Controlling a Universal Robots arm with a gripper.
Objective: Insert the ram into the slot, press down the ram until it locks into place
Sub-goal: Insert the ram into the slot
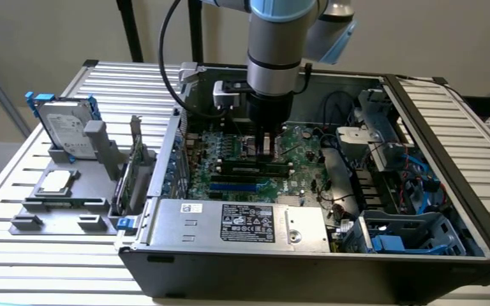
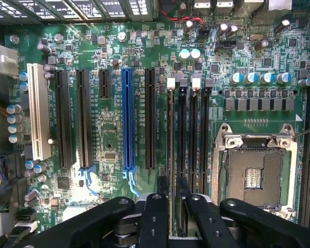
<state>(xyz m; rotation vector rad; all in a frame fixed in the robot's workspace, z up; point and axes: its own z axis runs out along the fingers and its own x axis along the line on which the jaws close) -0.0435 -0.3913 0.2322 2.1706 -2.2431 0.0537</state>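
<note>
The ram (image 1: 249,168) is a dark stick with black chips, standing on edge in a black slot (image 2: 170,85) of the parallel memory row on the green motherboard. In the wrist view I see the ram (image 2: 171,139) edge-on as a thin dark line running away from my fingers. My gripper (image 1: 267,152) hangs straight down over the stick's middle. Its two black fingertips stand on either side of the ram, and the gripper (image 2: 173,188) is open with a small gap at each side. The slot's lower end is hidden behind the fingers.
The open computer case (image 1: 449,146) walls in the board. A blue slot (image 2: 127,119) and black expansion slots lie beside the memory row, with the silver CPU socket (image 2: 254,175) on the other side. The power supply (image 1: 240,223) sits in front. A grey fixture with a hard drive (image 1: 66,131) stands at the exterior view's left.
</note>
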